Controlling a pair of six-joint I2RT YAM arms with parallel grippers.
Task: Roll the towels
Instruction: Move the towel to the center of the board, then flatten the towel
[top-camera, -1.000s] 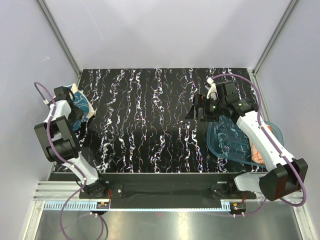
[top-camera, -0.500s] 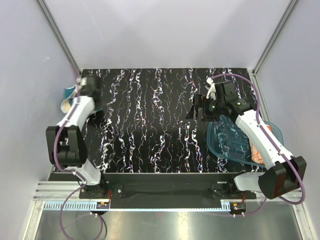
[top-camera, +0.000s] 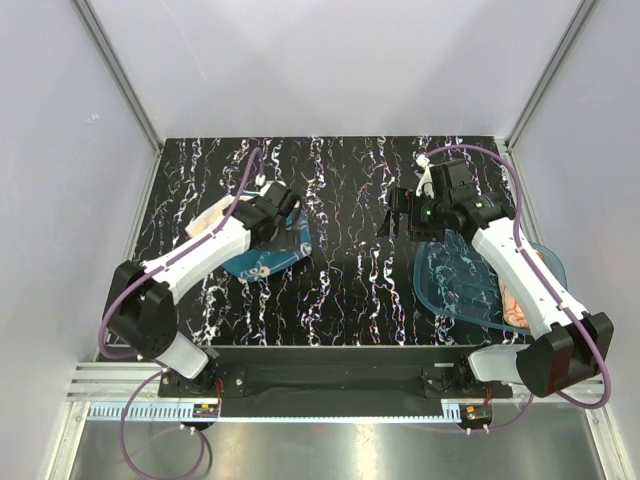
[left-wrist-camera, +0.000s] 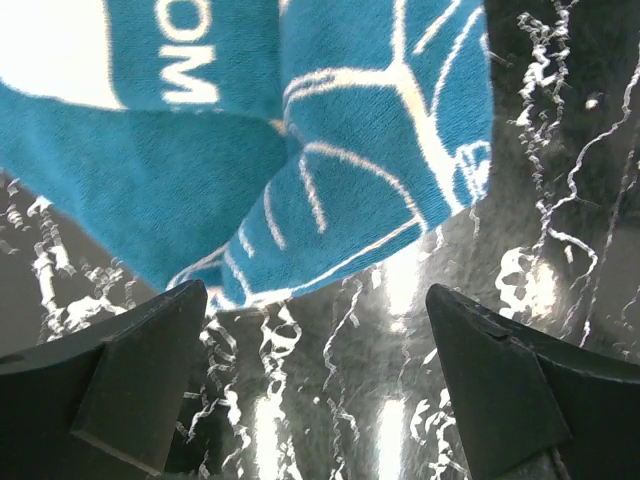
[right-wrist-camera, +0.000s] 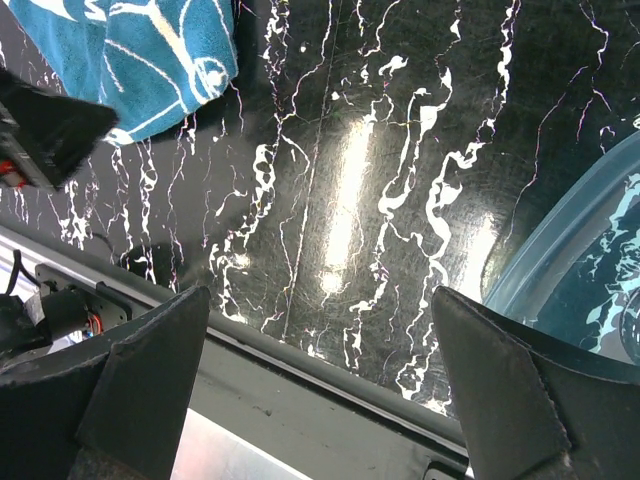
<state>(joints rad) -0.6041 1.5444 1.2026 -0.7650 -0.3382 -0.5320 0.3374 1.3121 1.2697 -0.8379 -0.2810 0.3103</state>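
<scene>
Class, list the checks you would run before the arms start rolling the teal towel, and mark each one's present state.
1. Left tool open, holding nothing: ok.
2. Right tool open, holding nothing: ok.
3. Teal towel on the table: ok.
4. Teal towel lying flat: not ok, it is folded over itself.
5. Orange towel out of the blue tray: not ok, it lies inside.
</scene>
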